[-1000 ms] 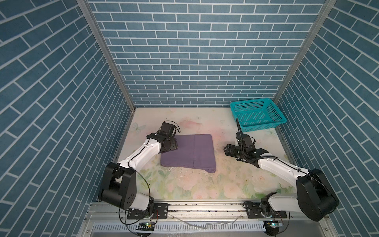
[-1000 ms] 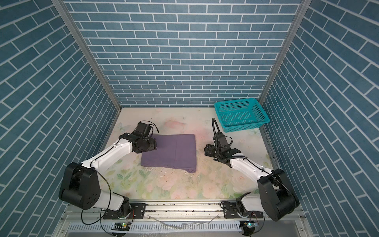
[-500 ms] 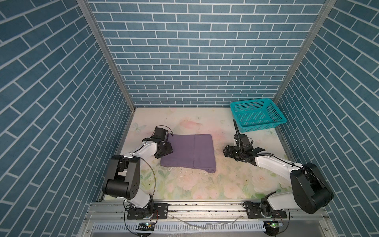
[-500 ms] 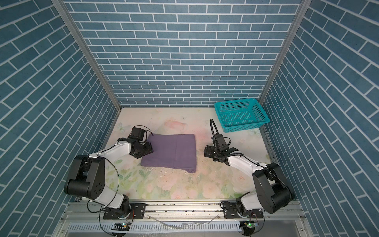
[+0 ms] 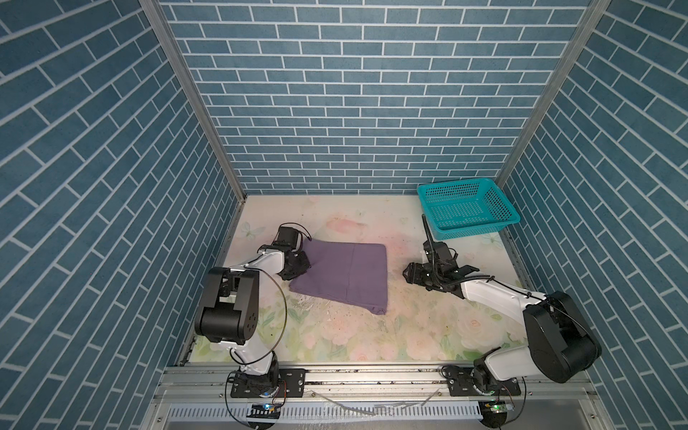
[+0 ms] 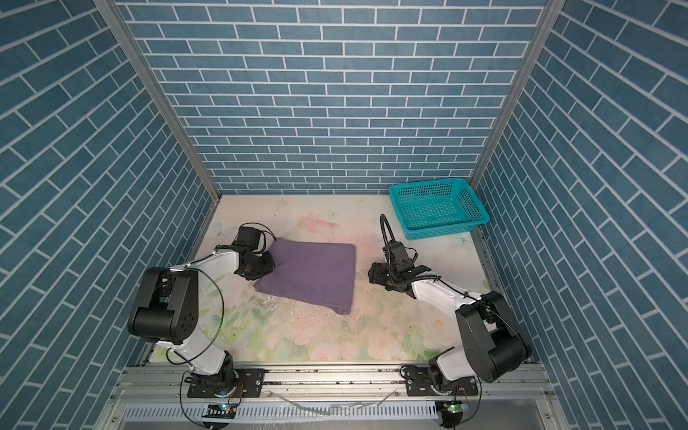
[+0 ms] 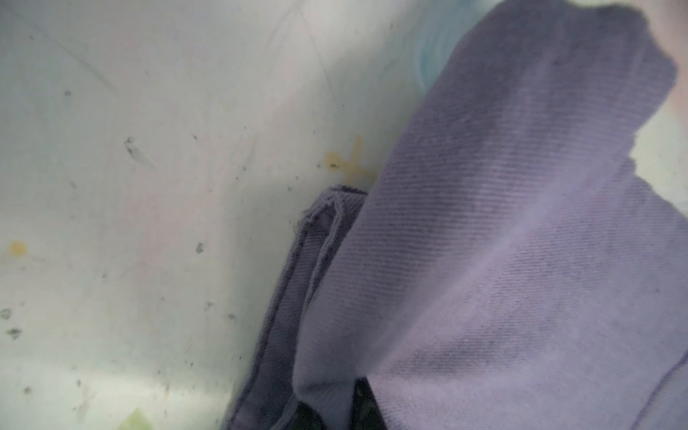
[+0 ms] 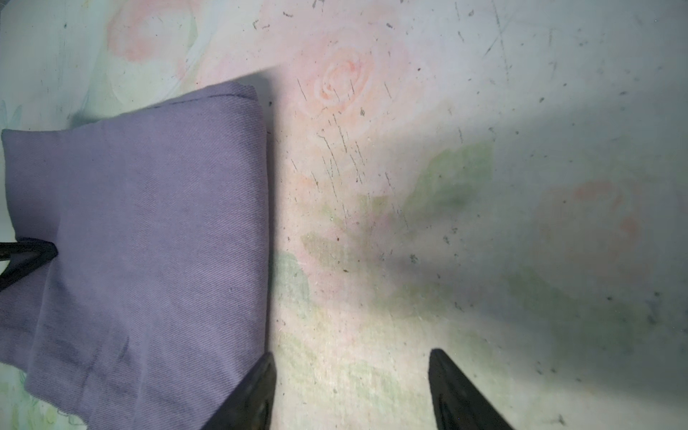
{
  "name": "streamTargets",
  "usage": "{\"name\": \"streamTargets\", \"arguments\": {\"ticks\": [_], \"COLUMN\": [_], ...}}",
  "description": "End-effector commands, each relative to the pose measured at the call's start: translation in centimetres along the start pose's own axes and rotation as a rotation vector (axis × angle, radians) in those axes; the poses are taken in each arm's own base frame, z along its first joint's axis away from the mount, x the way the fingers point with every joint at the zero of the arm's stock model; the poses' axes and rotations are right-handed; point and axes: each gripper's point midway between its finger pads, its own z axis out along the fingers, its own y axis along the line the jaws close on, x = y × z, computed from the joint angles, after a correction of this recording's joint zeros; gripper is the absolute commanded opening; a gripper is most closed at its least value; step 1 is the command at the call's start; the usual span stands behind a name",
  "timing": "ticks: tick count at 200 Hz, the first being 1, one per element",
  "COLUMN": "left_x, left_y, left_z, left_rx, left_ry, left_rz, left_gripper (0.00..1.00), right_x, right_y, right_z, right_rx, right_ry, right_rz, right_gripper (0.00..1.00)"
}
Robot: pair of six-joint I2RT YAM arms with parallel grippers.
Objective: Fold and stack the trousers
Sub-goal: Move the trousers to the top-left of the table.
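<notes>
Trousers (image 5: pixel 342 273) with edge in left hand (image 5: pixel 306 263)

The left arm (image 5: pixel 260 262) is bent low, the left gripper (image 5: pixel 301 263) seemingly pinched shut on the left edge of the trousers (image 5: pixel 346 277). The right gripper (image 8: pixel 352 394) is held low, pointed left, with jaws parted.

A robot test cell is shown — 3 walls of printed blue brick (image 5: pixel 353 111) are framed by aluminium posts (image 5: pixel 194 96), and a left arm (image 5: pixel 257 262) and right arm (image 5: pixel 491 298) are bolted to a metal rail (image 5: pixel 372 376) by a floral tabletop (image 5: pixel 335 335).
</notes>
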Motion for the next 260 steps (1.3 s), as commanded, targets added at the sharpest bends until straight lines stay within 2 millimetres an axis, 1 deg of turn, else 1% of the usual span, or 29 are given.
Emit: {"name": "streamTargets", "arguments": {"ticks": [1,28,42,54,65,77,93,117,128,153,165,172,179,191,192,202,212,219,231,237,260], "left_x": [-1.3,-2.7,-2.9,-3.1,-3.1,-3.3,-3.3,-3.3,-3.3,-3.1,-2.8,-2.7,-2.3,-1.7,-1.6,-1.1,-0.6,-0.4,0.0,0.2,0.5], "left_y": [3.2,5.2,6.6,7.7,8.6,8.9,9.0,9.4,9.3,8.4,7.6,7.1,6.8,6.6,6.7,6.8,6.9,6.9,6.7,6.6,6.7], "left_z": [0.7,-0.2,-0.7,-1.3,-1.9,-2.6,-3.8,-6.2,-7.3,-9.5,-10.3,-10.7,-10.8,-10.6,-10.6,-10.3,-9.8,-9.6,-9.1,-8.8,-8.2], "left_rx": [-0.075,-0.095,-0.122,-0.143,-0.164,-0.172,-0.174,-0.191,-0.189,-0.168,-0.164,-0.161,-0.164,-0.164,-0.164,-0.166,-0.161,-0.155,-0.127,-0.113,-0.112], "left_ry": [-0.018,-0.052,-0.067,-0.081,-0.098,-0.121,-0.150,-0.218,-0.248,-0.293,-0.303,-0.305,-0.296,-0.272,-0.271,-0.253,-0.238,-0.233,-0.225,-0.220,-0.205], "left_rz": [-0.076,-0.142,-0.178,-0.207,-0.231,-0.243,-0.250,-0.269,-0.276,-0.257,-0.220,-0.195,-0.176,-0.163,-0.163,-0.163,-0.164,-0.170,-0.180,-0.183,-0.189], "left_gripper": [0.08,0.08,0.09,0.12,0.16,0.21,0.24,0.26,0.32,0.55,0.63,0.66,0.68,0.69,0.70,0.70,0.70,0.70,0.70,0.71,0.72], "right_x": [-1.2,-1.3,-1.3,-1.3,-1.3,-1.4,-1.4,-1.5,-1.3,-1.0,-0.8,-0.7,-0.5,-0.4,-0.3,-0.1,0.2,0.5,1.0,1.6,2.7], "right_y": [0.8,0.8,0.6,0.7,0.8,0.9,0.9,1.1,1.0,1.1,1.2,1.3,1.5,2.4,2.6,3.5,4.2,4.5,4.9,5.0,6.9], "right_z": [-0.1,-0.1,0.0,0.1,0.1,0.1,0.1,0.0,0.1,0.1,0.1,0.2,0.2,0.4,0.4,0.6,0.8,1.1,1.6,1.9,3.1], "right_rx": [-0.013,-0.006,0.005,0.001,-0.005,-0.005,-0.005,-0.016,-0.016,-0.039,-0.050,-0.057,-0.073,-0.120,-0.130,-0.173,-0.205,-0.205,-0.172,-0.146,-0.121], "right_ry": [-0.009,-0.010,-0.008,-0.004,-0.001,-0.003,0.000,-0.005,-0.004,-0.005,-0.002,0.000,0.007,0.026,0.031,0.060,0.090,0.112,0.142,0.168,0.222], "right_rz": [0.000,0.002,0.005,0.009,0.008,0.004,0.004,0.003,0.008,0.019,0.018,0.017,0.017,0.010,0.008,-0.003,-0.018,-0.031,-0.080,-0.110,-0.217], "right_gripper": [0.65,0.65,0.65,0.65,0.64,0.64,0.64,0.64,0.64,0.64,0.64,0.64,0.59,0.47,0.44,0.38,0.35,0.34,0.36,0.37,0.43]}}
